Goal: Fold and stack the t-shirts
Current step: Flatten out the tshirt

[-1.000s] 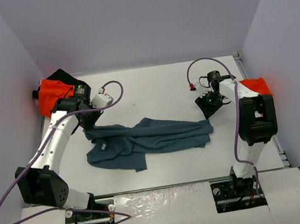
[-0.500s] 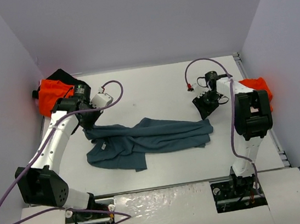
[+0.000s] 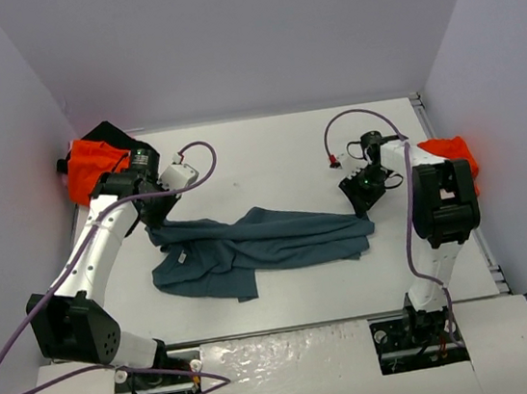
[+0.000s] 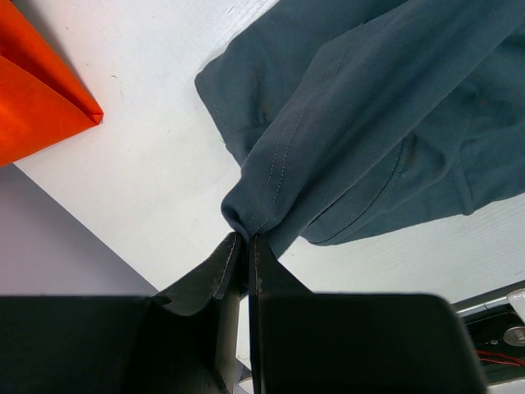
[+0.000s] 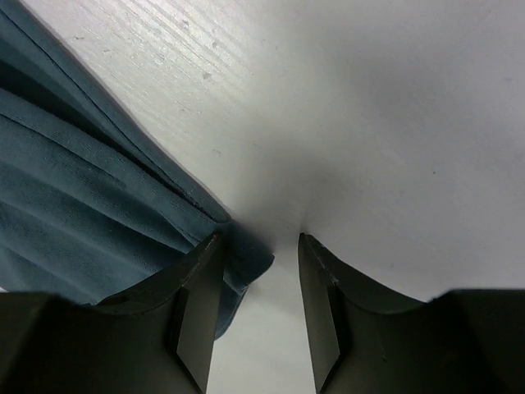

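Observation:
A dark teal t-shirt [image 3: 260, 246] lies crumpled and stretched across the middle of the white table. My left gripper [image 3: 155, 221] is shut on a bunched fold at the shirt's left end [image 4: 246, 215]. My right gripper [image 3: 359, 199] is open and low over the table at the shirt's right corner; that corner [image 5: 246, 258] lies between the fingers, against the left finger [image 5: 197, 304]. An orange t-shirt [image 3: 94, 166] on a black one lies at the far left corner. Another orange t-shirt [image 3: 451, 148] lies at the right edge.
Purple walls close in the table on the left, back and right. The orange cloth [image 4: 33, 90] shows at the left of the left wrist view. Cables loop off both wrists.
My right gripper has moved down and a little left, closer to the teal shirt's right corner. The left arm and the shirt have not moved.

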`<state>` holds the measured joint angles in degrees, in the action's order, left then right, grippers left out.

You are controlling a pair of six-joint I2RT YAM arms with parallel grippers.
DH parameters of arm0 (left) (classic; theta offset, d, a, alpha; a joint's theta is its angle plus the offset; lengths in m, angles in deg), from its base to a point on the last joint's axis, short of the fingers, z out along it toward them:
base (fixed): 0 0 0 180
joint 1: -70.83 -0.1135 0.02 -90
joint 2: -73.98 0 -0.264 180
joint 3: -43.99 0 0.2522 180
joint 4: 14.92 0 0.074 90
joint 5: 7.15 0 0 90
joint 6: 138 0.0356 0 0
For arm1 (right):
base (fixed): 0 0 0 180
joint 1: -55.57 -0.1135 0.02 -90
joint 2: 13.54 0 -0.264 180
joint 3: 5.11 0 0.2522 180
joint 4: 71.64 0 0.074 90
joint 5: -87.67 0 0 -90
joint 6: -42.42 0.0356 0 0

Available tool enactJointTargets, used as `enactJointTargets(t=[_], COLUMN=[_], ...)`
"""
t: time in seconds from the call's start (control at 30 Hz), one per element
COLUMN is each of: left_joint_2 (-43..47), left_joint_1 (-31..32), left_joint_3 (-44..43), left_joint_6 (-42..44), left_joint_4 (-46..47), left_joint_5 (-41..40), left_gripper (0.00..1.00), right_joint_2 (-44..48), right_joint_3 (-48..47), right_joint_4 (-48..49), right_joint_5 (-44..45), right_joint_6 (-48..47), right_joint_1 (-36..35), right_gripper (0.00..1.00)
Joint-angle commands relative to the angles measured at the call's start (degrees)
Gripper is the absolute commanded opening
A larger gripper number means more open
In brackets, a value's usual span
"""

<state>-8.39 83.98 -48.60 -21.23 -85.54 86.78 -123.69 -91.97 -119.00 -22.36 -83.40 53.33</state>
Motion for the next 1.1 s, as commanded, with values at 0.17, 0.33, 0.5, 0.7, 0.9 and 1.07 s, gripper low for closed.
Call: enactJointTargets(t=[0.17,0.33,0.5,0.7,0.9,1.07], left_joint_2=[1.3,1.6,1.3,1.4,1.4,1.4], left_joint_1=[0.3,0.3,0.3,0.3,0.3,0.3], left_joint_3=[-2.1,-1.7,-1.9,-2.0,-1.8,-1.5], left_joint_6=[-0.7,-0.7,-0.6,-0.6,-0.5,-0.6], left_joint_4=[0.9,0.9,1.2,1.2,1.3,1.6], left_joint_5=[-2.0,-2.5,-2.6,-3.0,-3.0,-3.0], left_gripper=[0.00,0.00,0.00,0.00,0.00,0.00], right_joint_2=[3.6,3.9,5.0,6.7,8.1,6.6], right_joint_3=[-0.4,-0.6,-1.1,-1.9,-2.9,-1.5], right_joint_4=[-2.6,-3.0,-3.3,-3.7,-5.4,-5.4], right_joint_5=[-1.8,-1.6,-2.1,-3.1,-5.0,-5.3], right_joint_6=[-0.7,-0.8,-0.8,-0.8,-1.2,-1.6], right_joint_1=[1.5,1.6,2.0,2.0,2.0,2.0], right_gripper=[0.39,0.39,0.39,0.38,0.39,0.39])
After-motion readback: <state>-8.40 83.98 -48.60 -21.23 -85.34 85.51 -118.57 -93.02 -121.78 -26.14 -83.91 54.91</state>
